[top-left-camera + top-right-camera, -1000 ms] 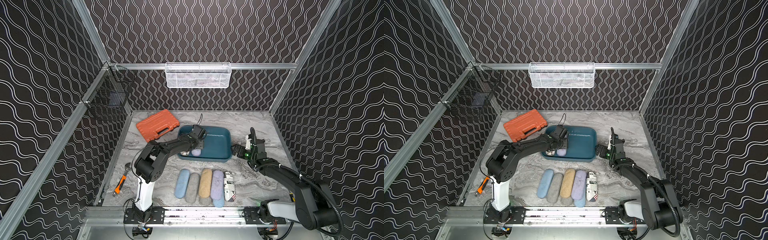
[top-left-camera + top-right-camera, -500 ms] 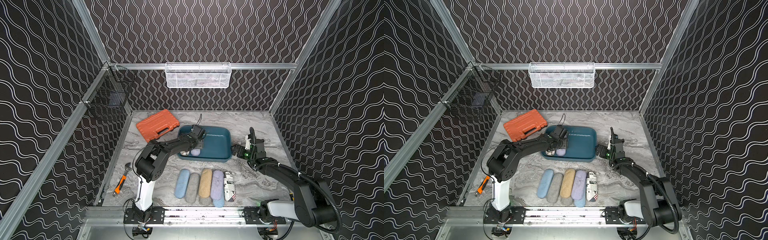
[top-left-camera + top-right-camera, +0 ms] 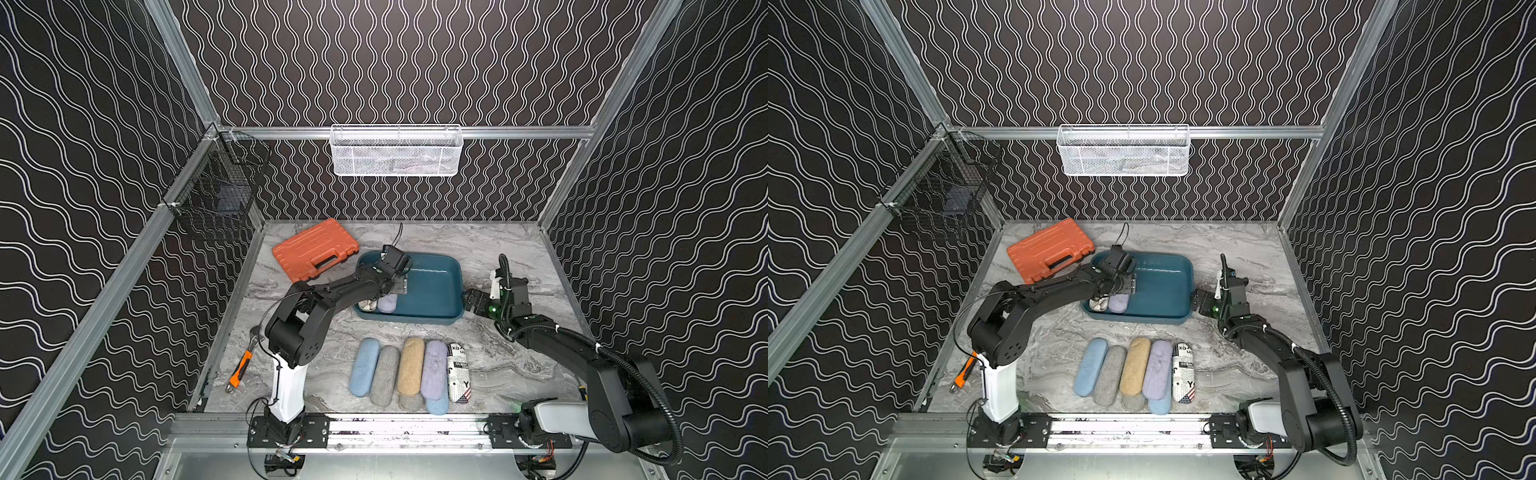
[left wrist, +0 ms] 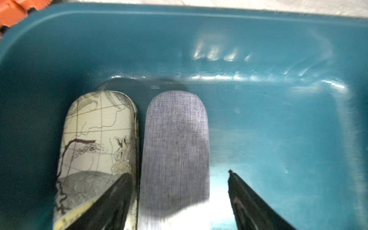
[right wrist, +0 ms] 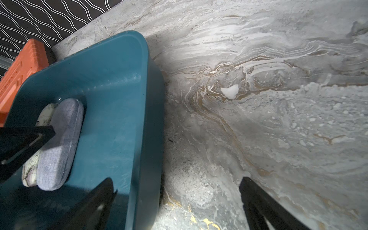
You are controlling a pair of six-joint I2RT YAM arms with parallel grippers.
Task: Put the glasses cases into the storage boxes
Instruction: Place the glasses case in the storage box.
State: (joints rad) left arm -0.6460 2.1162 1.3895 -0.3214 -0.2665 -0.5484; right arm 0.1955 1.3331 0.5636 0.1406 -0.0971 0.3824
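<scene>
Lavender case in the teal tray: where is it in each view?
Top view: lavender case in the teal tray, near-left corner.
Top view: same corner.
Left wrist: between the fingers of the open left gripper, at.
Right wrist: lying flat in the tray.
Shared landmark: map-printed case alongside it, in all four.

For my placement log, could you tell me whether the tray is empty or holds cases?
Not empty: a map case and a lavender case lie side by side in the tray.
</scene>
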